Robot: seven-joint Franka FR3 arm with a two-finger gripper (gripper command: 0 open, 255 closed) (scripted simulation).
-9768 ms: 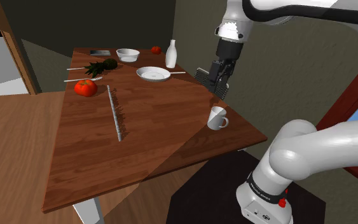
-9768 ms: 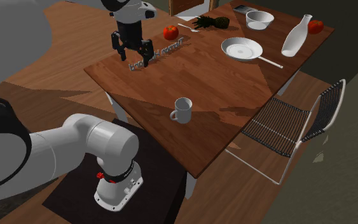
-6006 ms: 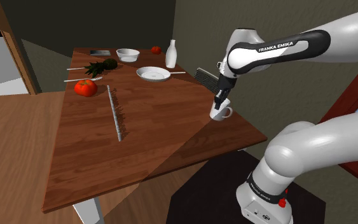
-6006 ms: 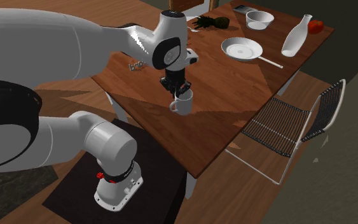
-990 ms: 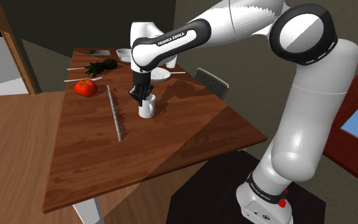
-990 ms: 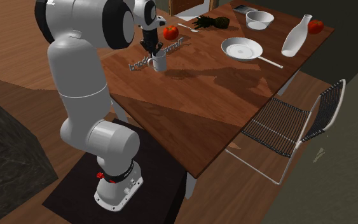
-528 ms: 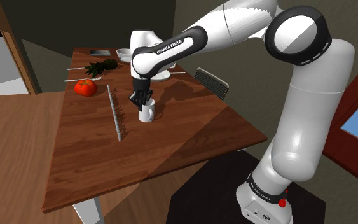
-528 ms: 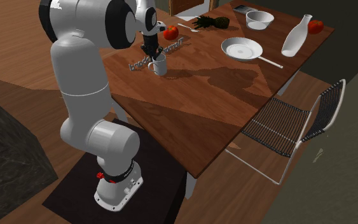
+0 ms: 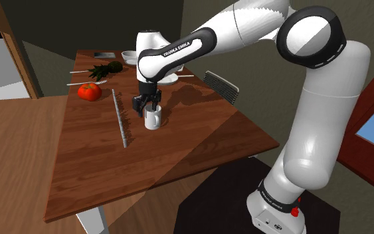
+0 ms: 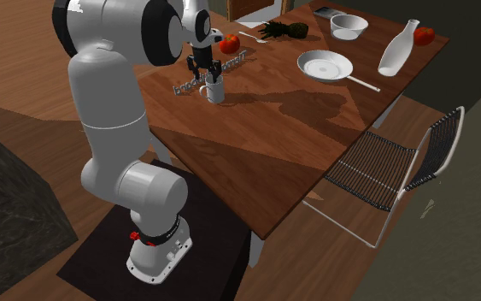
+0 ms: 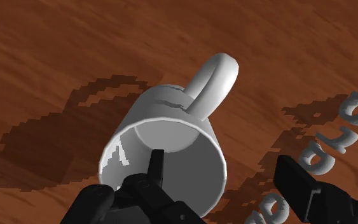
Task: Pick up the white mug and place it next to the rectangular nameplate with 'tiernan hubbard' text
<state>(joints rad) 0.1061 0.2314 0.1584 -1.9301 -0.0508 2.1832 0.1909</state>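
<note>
The gripper (image 11: 222, 164) is wide open: one finger (image 11: 157, 172) dips into the mouth of the mug (image 11: 171, 121) and the other stands clear outside its wall, so the mug is not clasped. The white mug stands upright on the wooden table (image 9: 179, 153) with its handle turned away from the hand. It is just beside the nameplate (image 9: 119, 118) of raised grey letters, on the shoulder view's right of it, with a strip of bare wood between them. Farther up the table lie a tomato (image 9: 89, 91) and a pineapple (image 9: 105, 68), and a wire chair (image 10: 384, 171) stands at the table's edge.
</note>
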